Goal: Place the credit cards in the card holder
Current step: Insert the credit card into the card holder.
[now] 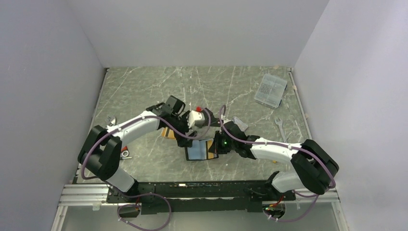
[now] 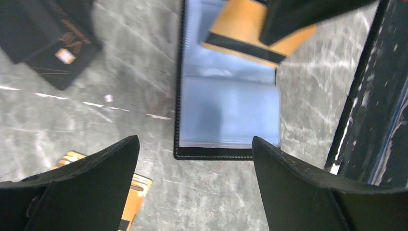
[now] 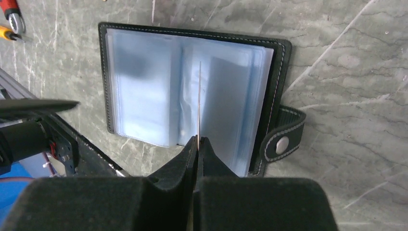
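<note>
The card holder [image 1: 196,153] lies open on the table, light blue sleeves up [image 3: 144,96], snap tab [image 3: 281,144] at its right side. My right gripper [image 3: 197,139] is shut on an orange-gold credit card [image 2: 240,33], seen edge-on [image 3: 199,96] above the sleeves. My left gripper [image 2: 195,149] hangs open and empty just off the holder's back left corner. A second orange-gold card [image 2: 132,192] lies partly under its left finger. A black card [image 2: 57,48] rests further off on the table.
A clear plastic box [image 1: 270,90] sits at the back right. Wrenches lie at the right [image 1: 280,128] and at the left [image 1: 111,121]. Red and yellow tool handles [image 3: 12,14] lie near the holder. White walls enclose the table.
</note>
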Robot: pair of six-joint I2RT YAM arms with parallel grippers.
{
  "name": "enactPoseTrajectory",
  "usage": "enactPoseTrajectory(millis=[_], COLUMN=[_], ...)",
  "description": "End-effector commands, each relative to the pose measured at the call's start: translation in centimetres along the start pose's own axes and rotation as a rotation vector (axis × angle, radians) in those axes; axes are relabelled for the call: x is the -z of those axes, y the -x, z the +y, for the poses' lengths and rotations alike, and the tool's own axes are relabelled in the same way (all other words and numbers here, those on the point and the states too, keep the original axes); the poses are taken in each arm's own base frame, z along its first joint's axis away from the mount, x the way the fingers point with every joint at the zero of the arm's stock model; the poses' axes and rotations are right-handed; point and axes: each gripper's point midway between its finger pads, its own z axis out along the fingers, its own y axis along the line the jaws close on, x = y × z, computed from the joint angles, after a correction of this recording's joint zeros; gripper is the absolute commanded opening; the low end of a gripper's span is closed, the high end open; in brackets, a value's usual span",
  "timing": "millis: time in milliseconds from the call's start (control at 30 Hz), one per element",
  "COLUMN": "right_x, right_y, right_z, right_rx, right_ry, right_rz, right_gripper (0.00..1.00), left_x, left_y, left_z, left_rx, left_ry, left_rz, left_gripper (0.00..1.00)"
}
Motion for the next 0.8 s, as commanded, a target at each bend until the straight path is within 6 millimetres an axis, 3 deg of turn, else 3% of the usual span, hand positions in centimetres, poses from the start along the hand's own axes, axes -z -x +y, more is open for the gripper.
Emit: enactPoseTrajectory(millis=[0,167,433,767], right_x=[0.9,0.9,0.3,-1.1], right_y=[1.1,2.1,2.8,1.8], right_z=[0.8,2.6,4.0,2.8], right_rx=[0.022,-0.008,-0.060,-0.086], right_ry=[0.002,0.076,0.182,0.182], right_rz=[-0.028,-0.067,-0.107,-0.106], right_gripper=[0.00,0.00,0.00,0.00], left_x=[-0.2,-1.7,-3.7,-4.5], left_y=[-0.3,-1.1,-4.4,-6.4], left_z=[-1.0,-2.7,-3.1,-3.0], left_rx=[-0.249,-0.328,-0.412,-0.449], left_ry=[0.030,-0.012,0.000,0.031], left_rz=[0.031,0.085,0.187,0.242], left_gripper=[0.92,0.89,0.88,0.84])
